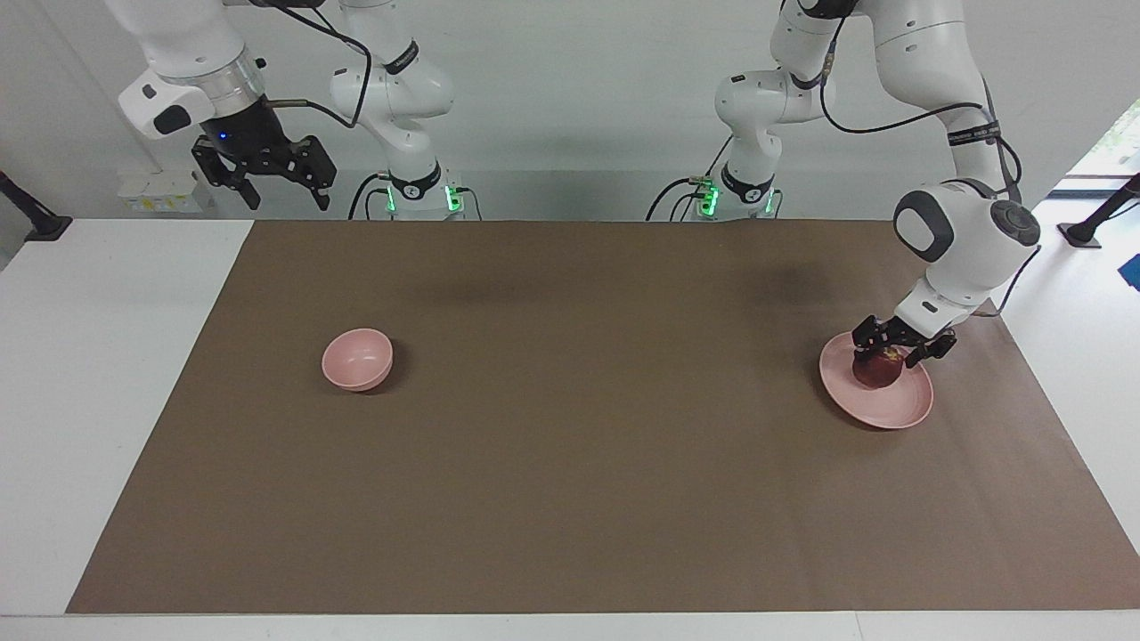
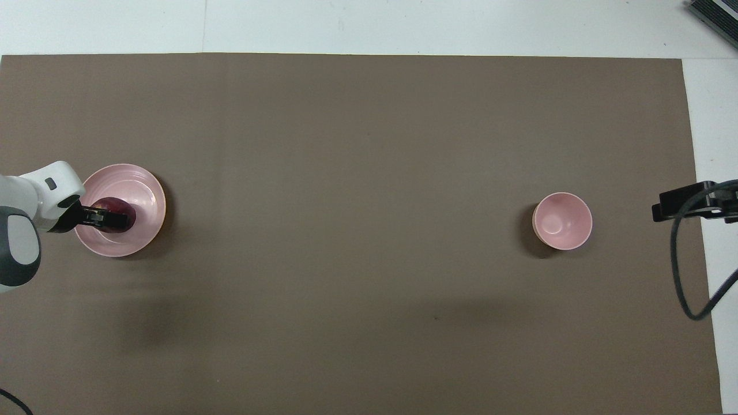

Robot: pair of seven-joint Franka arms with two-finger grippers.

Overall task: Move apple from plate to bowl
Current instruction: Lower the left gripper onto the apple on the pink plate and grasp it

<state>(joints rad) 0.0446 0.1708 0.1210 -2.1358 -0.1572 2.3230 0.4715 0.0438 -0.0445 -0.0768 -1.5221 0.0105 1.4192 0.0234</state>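
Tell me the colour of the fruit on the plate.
The apple is dark red, almost maroon; the facing view shows it best, under the left gripper.

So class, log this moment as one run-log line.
left gripper: around apple on plate | right gripper: waiting, raised, open | bowl: empty

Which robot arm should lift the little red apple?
The left arm: its pincer is already down around the small dark red apple on the wide pink plate. The right pincer waits, raised.
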